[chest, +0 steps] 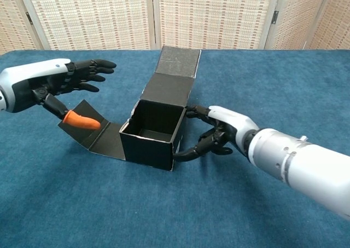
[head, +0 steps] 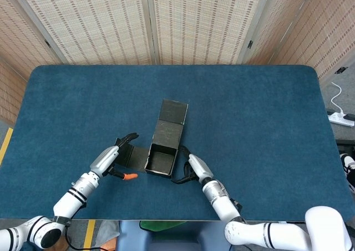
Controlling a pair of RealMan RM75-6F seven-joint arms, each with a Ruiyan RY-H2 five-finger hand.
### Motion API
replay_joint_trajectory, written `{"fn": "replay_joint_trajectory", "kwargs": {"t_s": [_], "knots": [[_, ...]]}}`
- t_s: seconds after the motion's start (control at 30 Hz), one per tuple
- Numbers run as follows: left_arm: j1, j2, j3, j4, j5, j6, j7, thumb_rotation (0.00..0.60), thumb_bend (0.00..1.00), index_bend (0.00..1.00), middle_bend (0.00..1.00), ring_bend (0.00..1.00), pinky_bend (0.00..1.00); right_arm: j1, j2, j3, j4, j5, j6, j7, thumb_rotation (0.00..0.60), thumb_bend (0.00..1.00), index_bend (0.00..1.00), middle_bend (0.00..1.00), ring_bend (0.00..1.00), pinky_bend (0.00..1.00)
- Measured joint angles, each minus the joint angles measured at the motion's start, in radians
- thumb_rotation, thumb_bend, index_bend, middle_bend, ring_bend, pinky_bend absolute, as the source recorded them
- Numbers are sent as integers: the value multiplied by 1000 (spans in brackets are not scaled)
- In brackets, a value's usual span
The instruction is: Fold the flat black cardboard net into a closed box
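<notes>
The black box (chest: 157, 132) sits mid-table, top open. My right hand (chest: 219, 133) touches its right wall, holding nothing; my left hand (chest: 52, 84) hovers spread, empty. I should push the wall gently so the box stays put

A: What is blocking the way on the near right?

B: The right hand (chest: 219, 134) is sitting against the right wall of the black box (chest: 156, 130), its fingers touching that wall, so nothing is passing along that side.

A: And the left side?

B: The side flap (chest: 95, 132) is lying open there, tilting up off the blue table (chest: 284, 73). The left hand (chest: 52, 84) is hovering just above it with fingers spread, its orange thumb tip (chest: 81, 120) hanging over the flap.

A: From above?

B: The box mouth is standing open and unobstructed. The lid panel (head: 173, 112) is folded back behind it, taking up the far side. The rest of the table is offering free room.
</notes>
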Motion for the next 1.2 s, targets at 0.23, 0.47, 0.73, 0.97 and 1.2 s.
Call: {"fn": "replay_joint_trajectory", "kwargs": {"t_s": [0.23, 0.47, 0.73, 0.97, 1.2], "knots": [[-4, 9, 0, 13, 17, -12, -61, 600, 165, 0, 0, 0, 98, 61, -125, 47, 130, 32, 32, -107, 600, 0, 0, 0, 643, 1000], [-5, 20, 5, 23, 40, -11, -99, 600, 166, 0, 0, 0, 98, 84, -175, 108, 230, 39, 41, -137, 600, 0, 0, 0, 642, 1000], [-7, 20, 14, 22, 53, -6, -106, 600, 165, 0, 0, 0, 97, 80, -199, 117, 250, 33, 9, -124, 600, 0, 0, 0, 639, 1000], [-5, 24, 17, 30, 48, -8, -121, 600, 166, 0, 0, 0, 98, 86, -244, 140, 311, 3, 2, -94, 600, 0, 0, 35, 642, 1000], [12, 18, 20, 33, 54, 32, -127, 600, 166, 84, 57, 111, 296, 118, -311, 181, 425, -27, -5, -72, 600, 64, 315, 421, 743, 1000]]}}
